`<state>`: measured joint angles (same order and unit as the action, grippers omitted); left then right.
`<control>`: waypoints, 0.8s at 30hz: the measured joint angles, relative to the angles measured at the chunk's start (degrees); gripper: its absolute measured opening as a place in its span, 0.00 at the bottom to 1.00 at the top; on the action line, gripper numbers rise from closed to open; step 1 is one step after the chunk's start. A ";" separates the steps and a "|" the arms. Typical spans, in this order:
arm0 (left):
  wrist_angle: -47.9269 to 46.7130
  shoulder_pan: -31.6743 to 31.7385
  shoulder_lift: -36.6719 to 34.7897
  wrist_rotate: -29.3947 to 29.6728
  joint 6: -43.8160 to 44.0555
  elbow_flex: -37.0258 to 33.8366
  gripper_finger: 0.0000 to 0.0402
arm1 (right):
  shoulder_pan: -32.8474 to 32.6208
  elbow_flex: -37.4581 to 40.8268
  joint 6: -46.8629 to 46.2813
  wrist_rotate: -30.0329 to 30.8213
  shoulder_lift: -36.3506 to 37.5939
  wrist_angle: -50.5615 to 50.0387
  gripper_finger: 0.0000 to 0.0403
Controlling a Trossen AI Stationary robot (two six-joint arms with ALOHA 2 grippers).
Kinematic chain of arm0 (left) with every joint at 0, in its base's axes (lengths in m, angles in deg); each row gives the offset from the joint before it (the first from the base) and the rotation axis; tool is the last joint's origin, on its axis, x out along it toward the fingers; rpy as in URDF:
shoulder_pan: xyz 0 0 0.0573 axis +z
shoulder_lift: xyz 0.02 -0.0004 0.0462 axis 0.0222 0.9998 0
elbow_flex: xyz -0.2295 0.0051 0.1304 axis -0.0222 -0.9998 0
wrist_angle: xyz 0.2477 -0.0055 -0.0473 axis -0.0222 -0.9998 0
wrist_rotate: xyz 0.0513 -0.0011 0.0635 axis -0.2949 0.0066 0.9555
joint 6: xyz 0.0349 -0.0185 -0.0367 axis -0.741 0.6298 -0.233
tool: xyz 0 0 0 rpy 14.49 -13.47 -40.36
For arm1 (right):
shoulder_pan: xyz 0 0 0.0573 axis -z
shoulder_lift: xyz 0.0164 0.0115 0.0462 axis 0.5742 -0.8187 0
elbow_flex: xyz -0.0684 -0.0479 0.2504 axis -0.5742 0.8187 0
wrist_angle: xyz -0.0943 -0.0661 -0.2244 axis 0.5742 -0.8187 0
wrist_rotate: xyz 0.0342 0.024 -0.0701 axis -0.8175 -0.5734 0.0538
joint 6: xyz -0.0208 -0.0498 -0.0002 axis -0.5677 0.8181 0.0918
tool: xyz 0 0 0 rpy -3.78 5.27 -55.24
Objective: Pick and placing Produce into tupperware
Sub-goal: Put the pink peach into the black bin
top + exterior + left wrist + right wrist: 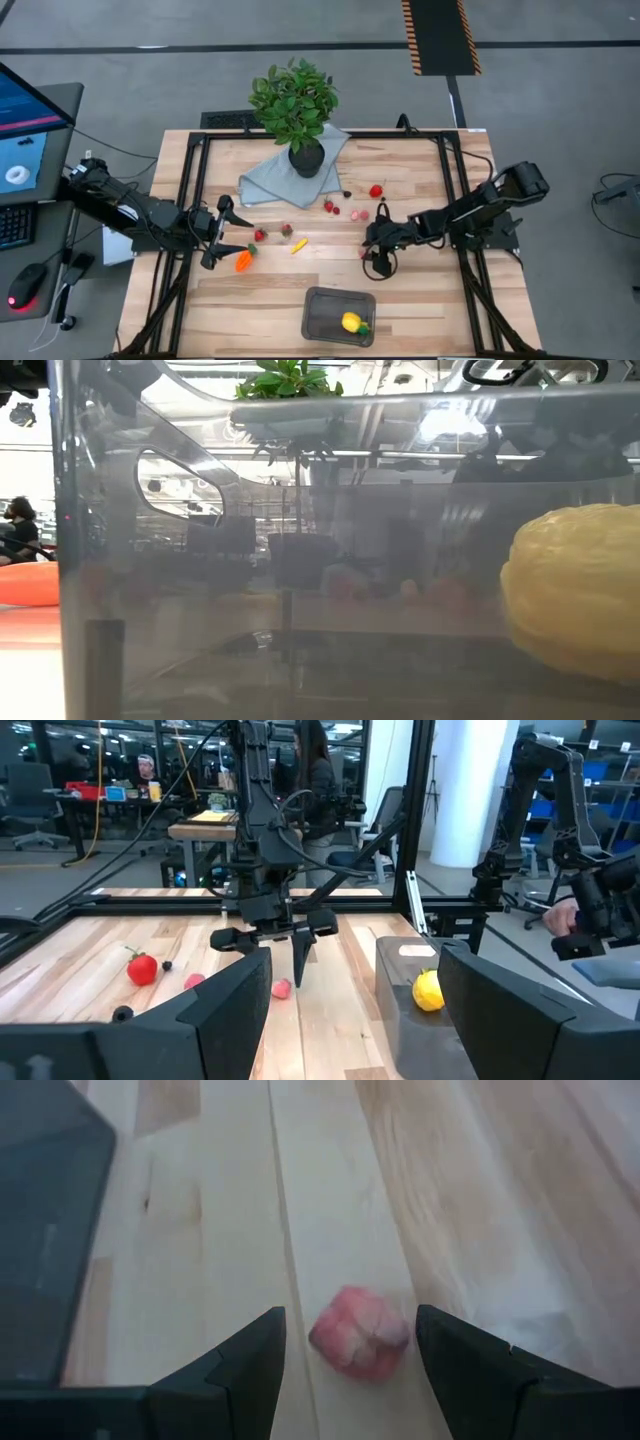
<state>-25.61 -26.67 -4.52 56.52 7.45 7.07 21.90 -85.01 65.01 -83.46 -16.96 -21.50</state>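
Directly between open right pincer point(347, 1342) fingers: pink berry point(358, 1332), on table point(470, 1190).

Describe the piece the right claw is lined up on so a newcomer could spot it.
Start at the potted plant at the table's far edge, then come toward the tupperware. About halfway, the right claw stands open around a pink berry. Unlike the red strawberries nearby, it is pale pink and knobbly.

- The tabletop point(420, 310) is pale wood planks with a black frame.
- A blue-grey cloth point(270, 182) lies at the far side, a potted plant point(295, 105) on it.
- Strawberries point(376, 191), berries point(358, 214), a banana point(299, 246) and a carrot point(243, 261) lie scattered mid-table.
- A clear tub point(325, 315) sits near the front edge.
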 joint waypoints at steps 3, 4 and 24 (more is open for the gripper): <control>-0.01 0.00 0.00 0.00 0.16 0.00 0.68 | 0.05 0.00 -0.78 -0.01 -0.01 0.02 0.58; -0.06 0.00 0.00 0.00 0.18 0.00 0.68 | 0.06 0.00 -0.88 0.01 -0.01 0.02 0.56; -2.23 0.00 0.02 0.02 3.19 0.00 0.68 | 1.56 -1.32 2.45 -0.16 2.60 3.23 0.20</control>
<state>-27.84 -26.67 -4.50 56.54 10.65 7.07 23.46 -86.33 67.46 -83.62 -14.36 -18.27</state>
